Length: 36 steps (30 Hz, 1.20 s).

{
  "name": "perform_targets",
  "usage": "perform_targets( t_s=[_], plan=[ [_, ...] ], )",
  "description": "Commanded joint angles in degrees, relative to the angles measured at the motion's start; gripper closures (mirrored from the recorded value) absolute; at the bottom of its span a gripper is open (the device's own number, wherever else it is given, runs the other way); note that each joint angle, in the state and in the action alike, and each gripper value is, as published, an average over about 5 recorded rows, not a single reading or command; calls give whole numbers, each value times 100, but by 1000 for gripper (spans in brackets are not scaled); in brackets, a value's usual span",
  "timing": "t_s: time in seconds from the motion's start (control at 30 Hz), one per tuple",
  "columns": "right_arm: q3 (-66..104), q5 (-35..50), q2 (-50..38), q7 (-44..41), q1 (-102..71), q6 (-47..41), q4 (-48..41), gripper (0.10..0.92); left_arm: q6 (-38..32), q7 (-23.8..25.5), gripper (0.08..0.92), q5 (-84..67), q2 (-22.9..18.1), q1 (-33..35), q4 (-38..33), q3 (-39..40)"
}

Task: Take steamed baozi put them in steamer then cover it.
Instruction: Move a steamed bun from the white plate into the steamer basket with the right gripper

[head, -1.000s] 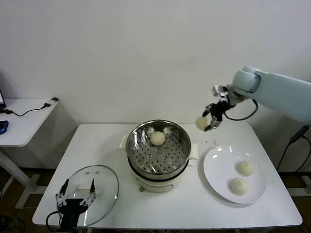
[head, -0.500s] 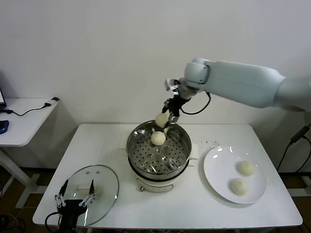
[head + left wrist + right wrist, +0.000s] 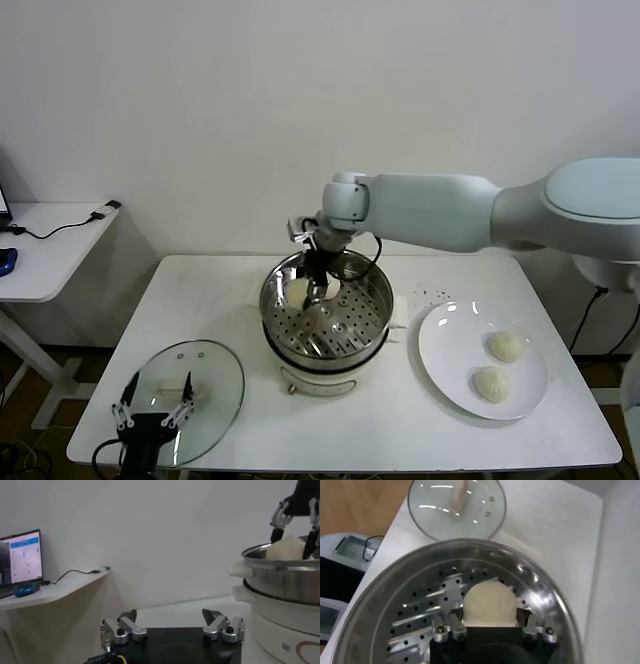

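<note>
- Looking down from the head camera, I am seeing the left gripper [image 3: 155,398] nearest me at the table's front-left corner, its fingers standing spread wide with nothing between them, hovering by the near edge of the cover [image 3: 186,396].
- The cover is lying flat on the white table [image 3: 400,430], its whitish handle facing up, well apart from the steamer [image 3: 327,318].
- To my right, the white plate [image 3: 450,380] is carrying two baozi [image 3: 497,364], one just behind the other.
- In the middle of the table, the steamer is sitting open, and the right gripper [image 3: 311,291] is reaching down inside its rim on the left-rear side.
- I am seeing the held baozi [image 3: 488,603] pinched between the right gripper's fingers, sitting directly between the two tips, low over the perforated tray [image 3: 430,605]; whether it is touching the tray I cannot tell.
- Another bun [image 3: 334,291] is partly showing just to the right of the gripper, inside the steamer.
- Farthest off on my left, a side desk [image 3: 45,250] is holding a cable.
</note>
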Motion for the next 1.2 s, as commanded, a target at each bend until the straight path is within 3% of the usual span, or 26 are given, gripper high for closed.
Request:
perform_targets(
  t_s=[0.03,0.2,0.43,0.53,0.83,1.2],
  plan=[
    [-128,11,191,164,-249,-32,38,338,-12,-5,177,-24,-1,16,7,-18],
    [-118,-3,151,215,-302,-37,37,333,-30,-10,177,-33,-3,36,27,-29],
    [-9,11,-24,170,-175,-56,126,218,-19,-9,177,-25,-22,3,38,-17],
    [61,28,-292,18,48,-10,275,205,-9,-7,177,-19,-24,-5,27,-12],
    [111,-42,-2045,-605,1024,294,1241,203,63,2,177,-35,-44,12,-97,8],
    [57,-1453,-4508,-1042,1068,563,2314,203,124,7,177,67,-73,-24,-127,19]
  ],
)
